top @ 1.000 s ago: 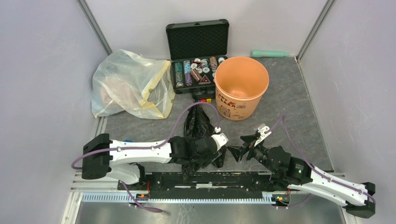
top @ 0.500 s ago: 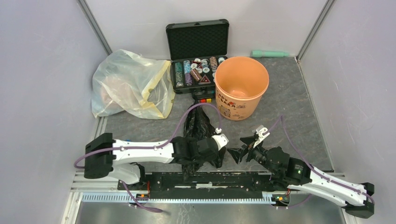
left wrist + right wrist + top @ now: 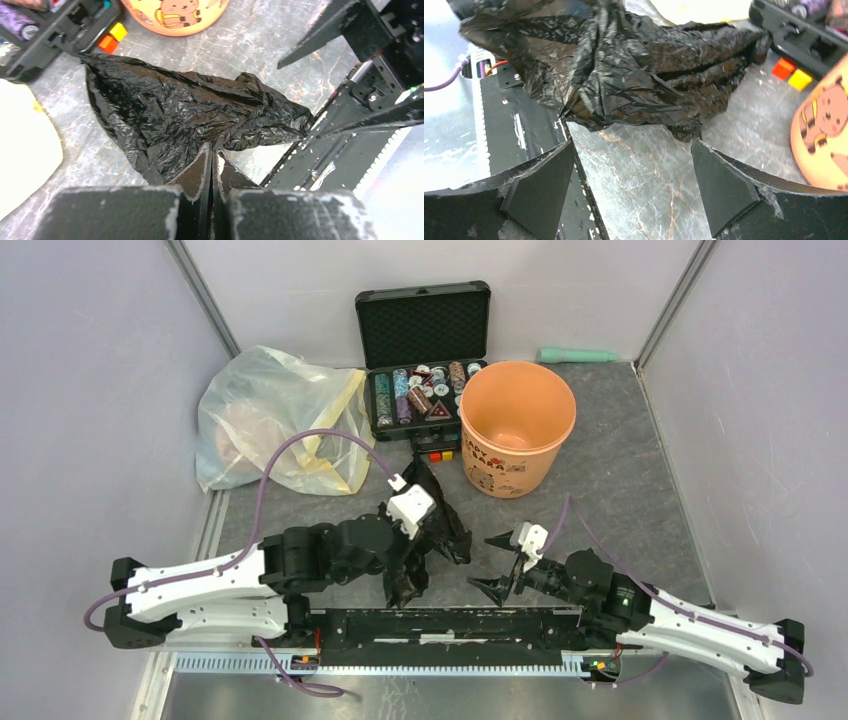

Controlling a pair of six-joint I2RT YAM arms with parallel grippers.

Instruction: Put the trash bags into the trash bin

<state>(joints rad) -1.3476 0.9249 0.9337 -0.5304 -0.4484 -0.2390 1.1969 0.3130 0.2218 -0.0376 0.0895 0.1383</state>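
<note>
The trash bag (image 3: 430, 540), thin glossy black plastic, hangs from my left gripper over the grey table in front of the trash bin (image 3: 510, 455), a peach-orange bucket standing upright with nothing showing inside. My left gripper (image 3: 428, 528) is shut on a fold at the bag's near edge; in the left wrist view the bag (image 3: 190, 110) spreads away from the closed left gripper (image 3: 212, 150) toward the bin (image 3: 175, 15). My right gripper (image 3: 497, 563) is open just right of the bag. In the right wrist view the right gripper (image 3: 633, 150) holds nothing, and the bag (image 3: 634, 75) lies beyond it.
A big translucent yellowish bag (image 3: 275, 425) lies at the back left. An open black case of chips (image 3: 425, 350) stands behind the bin, with small red and yellow blocks (image 3: 440, 453) in front of it. A green object (image 3: 580, 355) lies by the back wall. A black rail (image 3: 450, 625) runs along the near edge.
My left gripper has shut on the black bag and swung away from the rail, lifting the bag up with it. The right gripper has moved left toward the bag, still open.
</note>
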